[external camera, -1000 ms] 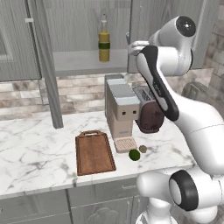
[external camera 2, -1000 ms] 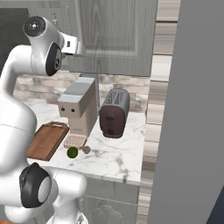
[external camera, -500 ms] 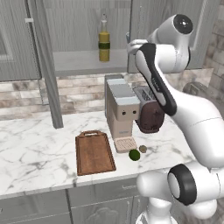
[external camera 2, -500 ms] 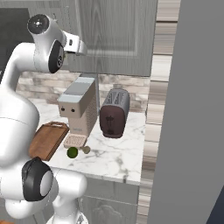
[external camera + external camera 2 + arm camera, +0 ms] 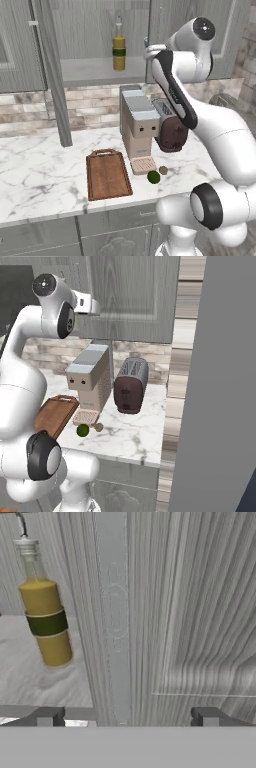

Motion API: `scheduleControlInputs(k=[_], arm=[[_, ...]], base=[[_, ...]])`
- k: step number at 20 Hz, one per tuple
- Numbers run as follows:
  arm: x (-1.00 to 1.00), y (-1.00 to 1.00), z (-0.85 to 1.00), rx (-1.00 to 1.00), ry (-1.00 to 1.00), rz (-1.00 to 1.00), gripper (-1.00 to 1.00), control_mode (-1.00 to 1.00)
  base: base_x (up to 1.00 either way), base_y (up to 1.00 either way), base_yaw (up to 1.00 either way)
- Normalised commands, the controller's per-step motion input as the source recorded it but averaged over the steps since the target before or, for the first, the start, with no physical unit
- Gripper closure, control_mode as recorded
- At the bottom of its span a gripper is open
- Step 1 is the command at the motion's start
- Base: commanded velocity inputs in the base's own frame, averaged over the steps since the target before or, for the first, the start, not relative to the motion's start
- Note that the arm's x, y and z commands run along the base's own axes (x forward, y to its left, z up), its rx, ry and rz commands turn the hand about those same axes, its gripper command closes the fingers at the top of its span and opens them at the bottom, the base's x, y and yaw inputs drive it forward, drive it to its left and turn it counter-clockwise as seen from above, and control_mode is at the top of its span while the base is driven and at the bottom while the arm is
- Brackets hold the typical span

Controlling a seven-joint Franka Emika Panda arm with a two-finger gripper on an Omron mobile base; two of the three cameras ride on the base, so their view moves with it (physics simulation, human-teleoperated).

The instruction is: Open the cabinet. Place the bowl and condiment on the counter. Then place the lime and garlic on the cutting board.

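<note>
Cabinet (image 5: 100,40): grey wood-grain, left door swung open. Condiment (image 5: 118,47): slim yellow-olive bottle, dark band, upright on the cabinet shelf. Cutting board (image 5: 107,174): dark brown, flat on marble counter (image 5: 35,170). Lime (image 5: 153,176), garlic (image 5: 163,170): on counter, right of cutting board.

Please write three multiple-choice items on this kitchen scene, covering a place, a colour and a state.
1. Where does the condiment stand?
A. on the cabinet shelf
B. on the cutting board
C. on the toaster

2. What colour is the lime?
A. yellow
B. dark green
C. red

3. How do the fingers stand?
A. closed on the bottle
B. closed on the door edge
C. wide apart, holding nothing

Answers: 1 A, the bottle stands on the grey shelf behind the open door. 2 B, the fruit on the counter beside the garlic is dark green. 3 C, in the hand view the tips sit far apart either side of the door edge, touching nothing.
</note>
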Motion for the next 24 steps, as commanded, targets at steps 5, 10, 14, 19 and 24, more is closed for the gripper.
scheduleControlInputs(k=[5, 10, 14, 19, 24], arm=[[0.19, 0.00, -0.02, -0.06, -0.08, 0.00, -1.00, -1.00], [0.19, 0.00, -0.03, 0.00, -0.02, 0.00, -1.00, -1.00], [0.23, 0.00, 0.00, 0.00, 0.00, 0.01, -1.00, -1.00], [0.33, 0.00, 0.00, 0.00, 0.00, 0.03, -1.00, -1.00], [0.41, 0.00, -0.01, 0.00, 0.00, 0.04, -1.00, -1.00]], base=[[0.00, 0.00, 0.00], [0.00, 0.00, 0.00], [0.00, 0.00, 0.00], [0.00, 0.00, 0.00], [0.00, 0.00, 0.00]])
